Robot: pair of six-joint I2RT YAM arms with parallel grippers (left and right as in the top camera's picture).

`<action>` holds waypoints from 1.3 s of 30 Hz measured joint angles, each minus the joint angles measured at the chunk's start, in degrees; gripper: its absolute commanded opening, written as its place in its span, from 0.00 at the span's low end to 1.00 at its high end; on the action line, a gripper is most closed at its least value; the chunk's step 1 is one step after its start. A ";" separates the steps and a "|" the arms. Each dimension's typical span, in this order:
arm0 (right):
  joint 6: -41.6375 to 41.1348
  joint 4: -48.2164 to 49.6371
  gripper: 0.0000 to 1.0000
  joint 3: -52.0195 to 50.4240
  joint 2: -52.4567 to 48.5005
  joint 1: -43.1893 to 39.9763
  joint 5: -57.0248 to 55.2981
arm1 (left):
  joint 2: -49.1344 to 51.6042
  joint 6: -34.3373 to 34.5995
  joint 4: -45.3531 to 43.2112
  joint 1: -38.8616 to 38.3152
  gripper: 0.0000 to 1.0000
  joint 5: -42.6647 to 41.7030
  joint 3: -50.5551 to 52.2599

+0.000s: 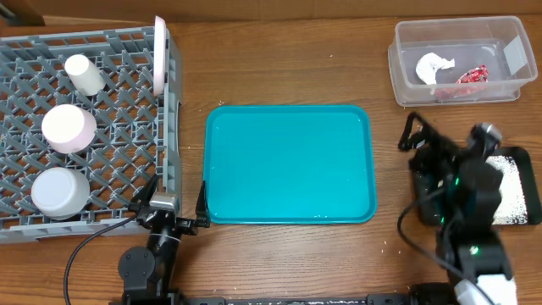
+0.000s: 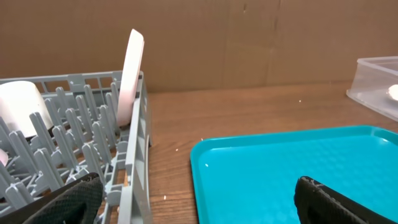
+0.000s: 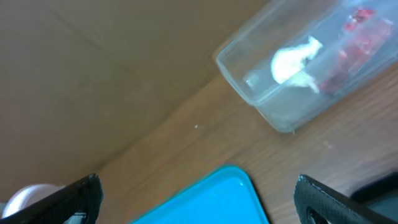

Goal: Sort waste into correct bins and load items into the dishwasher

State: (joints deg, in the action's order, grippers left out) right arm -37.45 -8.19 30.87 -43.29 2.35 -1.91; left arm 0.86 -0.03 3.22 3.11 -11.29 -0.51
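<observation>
The grey dishwasher rack stands at the left and holds a pink plate on edge, a small white cup, a pale pink cup and a white bowl. The teal tray in the middle is bare. A clear bin at the back right holds a crumpled white paper and a red wrapper. My left gripper is open and empty between the rack and the tray's near left corner. My right gripper is open and empty, raised right of the tray.
A black bin with white specks sits at the right edge, partly under my right arm. A cardboard wall runs behind the table. In the left wrist view the rack's wall is close beside the left finger.
</observation>
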 measured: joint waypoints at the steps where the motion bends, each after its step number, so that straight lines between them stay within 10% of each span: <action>1: 0.00 4.13 1.00 -3.21 1.60 0.00 0.22 | 0.00 0.02 0.00 0.00 1.00 0.00 0.00; 10: 0.00 27.32 1.00 -28.30 13.66 0.00 3.23 | 0.00 0.02 0.02 0.00 1.00 0.02 0.00; 39: 27.30 2.99 1.00 -29.81 35.78 -0.02 3.13 | 0.00 0.02 0.00 0.00 1.00 0.00 0.00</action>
State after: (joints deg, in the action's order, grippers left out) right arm -10.15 -5.19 1.06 -7.51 2.33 1.21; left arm 0.86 -0.01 3.22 3.11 -11.29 -0.51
